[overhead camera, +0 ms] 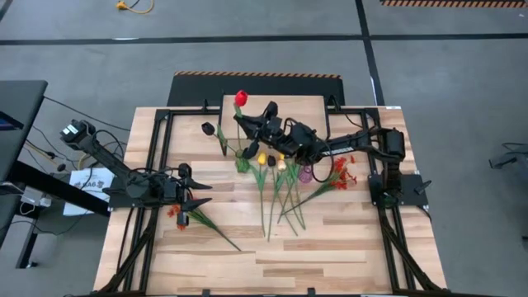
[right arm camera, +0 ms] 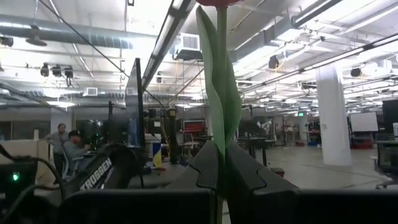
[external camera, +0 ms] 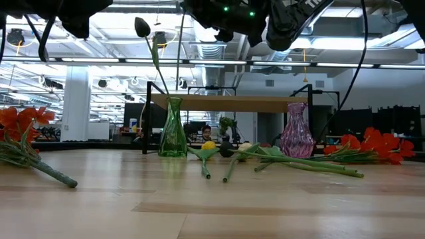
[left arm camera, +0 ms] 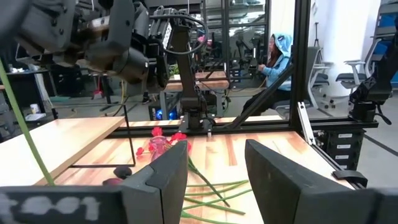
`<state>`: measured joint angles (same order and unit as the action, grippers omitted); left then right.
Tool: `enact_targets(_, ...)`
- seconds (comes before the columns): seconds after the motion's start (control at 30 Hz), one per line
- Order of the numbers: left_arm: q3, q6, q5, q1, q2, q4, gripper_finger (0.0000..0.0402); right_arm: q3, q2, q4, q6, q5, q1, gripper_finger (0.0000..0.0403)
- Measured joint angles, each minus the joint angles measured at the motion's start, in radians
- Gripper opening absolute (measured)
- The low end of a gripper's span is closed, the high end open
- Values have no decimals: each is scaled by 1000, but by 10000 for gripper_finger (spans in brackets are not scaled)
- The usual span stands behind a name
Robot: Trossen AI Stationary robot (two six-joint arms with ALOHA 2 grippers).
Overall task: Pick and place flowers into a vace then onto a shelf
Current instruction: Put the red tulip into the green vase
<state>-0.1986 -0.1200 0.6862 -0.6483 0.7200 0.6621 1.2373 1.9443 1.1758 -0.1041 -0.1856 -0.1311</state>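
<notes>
"TROSSEN" in white capitals on dark robot arm (right arm camera: 102,175), right wrist view, running slantwise along arm casing, just beside the fingers holding red tulip stem (right arm camera: 222,93); white lettering on left gripper body (left arm camera: 56,205), left wrist view, too blurred to read; printed paper sheet (overhead camera: 89,180) beside table (overhead camera: 346,247), high view, text too small to read; no other legible text.

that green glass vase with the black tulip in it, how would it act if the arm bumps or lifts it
The green vase looks tall and narrow-necked with a flared base, so a high bump would probably tip it rather than slide it. It appears to be ribbed glass, so likely slippery and breakable. The black tulip leans well out of its mouth, which may pull it that way.
</notes>
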Motion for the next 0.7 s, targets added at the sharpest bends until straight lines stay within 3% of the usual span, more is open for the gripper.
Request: enact_targets(0.7,0,4,-35,0,0,1,149,0,25,-67,-1,1,4,8)
